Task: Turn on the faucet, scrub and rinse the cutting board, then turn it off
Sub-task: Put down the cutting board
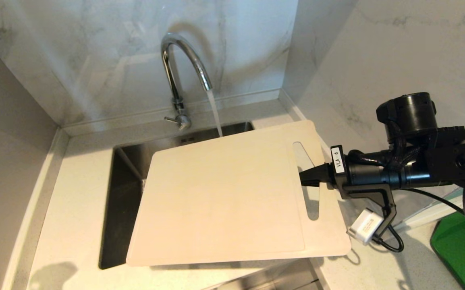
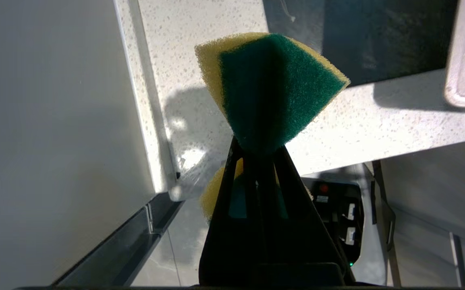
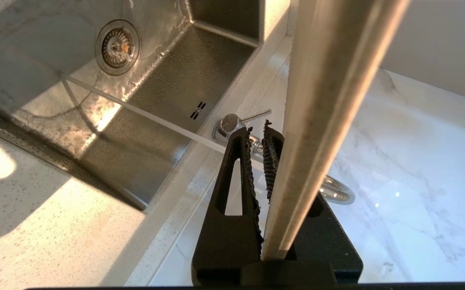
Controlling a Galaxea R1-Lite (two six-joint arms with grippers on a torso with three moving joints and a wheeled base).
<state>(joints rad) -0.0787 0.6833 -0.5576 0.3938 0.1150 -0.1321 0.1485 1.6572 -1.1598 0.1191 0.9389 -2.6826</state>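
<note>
Cutting board [image 1: 224,197] hangs level over the sink [image 1: 121,201], faucet [image 1: 180,76] water running into the basin behind its far edge. My right gripper [image 1: 307,177] pinches its handle end; my left gripper [image 2: 258,155], beside the sink, clamps a sponge [image 2: 268,88].

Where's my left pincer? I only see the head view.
Observer: Off your screen. The left pincer is squeezing a sponge, green side showing.
Operator: Is the water hitting the board?
Observer: No. The right wrist view shows the stream missing the board and landing in the sink near the drain.
</note>
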